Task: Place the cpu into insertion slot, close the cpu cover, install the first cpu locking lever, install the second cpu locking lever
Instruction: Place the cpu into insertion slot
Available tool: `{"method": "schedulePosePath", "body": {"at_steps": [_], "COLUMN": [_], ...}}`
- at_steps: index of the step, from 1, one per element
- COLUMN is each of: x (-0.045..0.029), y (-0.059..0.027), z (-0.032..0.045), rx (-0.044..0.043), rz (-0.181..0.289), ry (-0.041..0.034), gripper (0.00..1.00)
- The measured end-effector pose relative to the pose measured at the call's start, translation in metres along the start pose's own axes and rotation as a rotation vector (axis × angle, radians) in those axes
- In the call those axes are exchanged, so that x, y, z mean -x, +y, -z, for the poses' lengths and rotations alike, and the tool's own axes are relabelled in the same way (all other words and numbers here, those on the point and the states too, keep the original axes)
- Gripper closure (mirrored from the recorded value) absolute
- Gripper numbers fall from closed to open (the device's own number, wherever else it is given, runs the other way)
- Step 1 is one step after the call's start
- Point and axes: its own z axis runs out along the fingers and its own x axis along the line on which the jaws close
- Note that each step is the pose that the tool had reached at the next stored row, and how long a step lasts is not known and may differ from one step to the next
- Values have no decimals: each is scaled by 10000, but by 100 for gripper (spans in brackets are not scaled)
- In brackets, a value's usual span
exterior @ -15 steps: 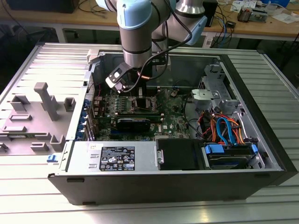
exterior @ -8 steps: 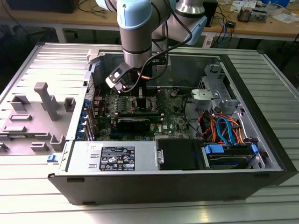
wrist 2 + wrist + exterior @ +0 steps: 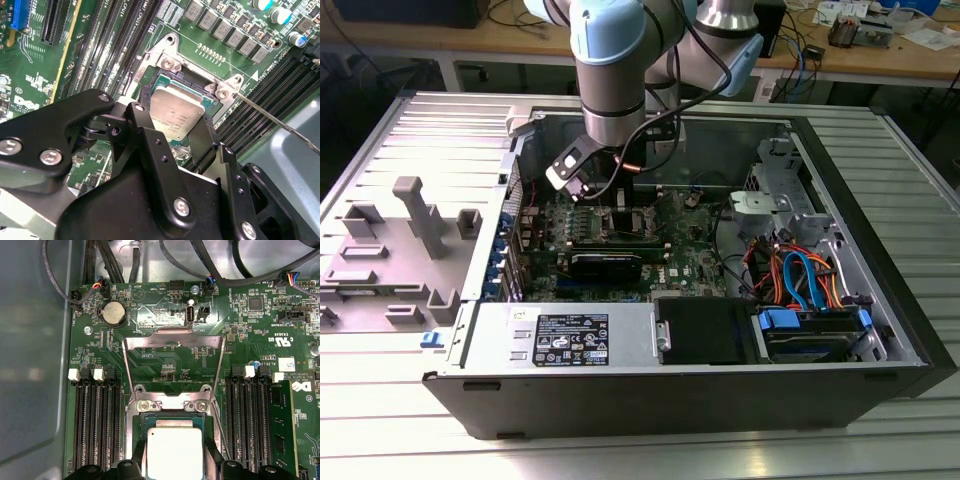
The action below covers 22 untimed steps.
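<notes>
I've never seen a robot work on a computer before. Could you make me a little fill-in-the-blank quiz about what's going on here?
1. The cpu cover stands ____ rather than closed over the insertion slot.
2. The hand is right at the cpu, whose top is ____ in shape.
3. The motherboard is ____ in colour.
Missing words: open; square; green.

Silver arm — blue caps, black end effector.
</notes>
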Motion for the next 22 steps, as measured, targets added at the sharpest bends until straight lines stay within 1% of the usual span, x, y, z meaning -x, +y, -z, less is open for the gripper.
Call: {"method": "schedulePosePath", "body": {"at_steps": [1,2,3,4,8,22], "x": [1,2,1,1,15,16], "y": [0,0,0,0,0,0], "z": [0,1,0,0,0,-12], "rx": [0,-2,-1,0,-1,-2], "rz": [1,-1,-7,-10,-10,-11], "ry": [3,39,92,116,121,125], "gripper": [46,46,46,46,46,46]}}
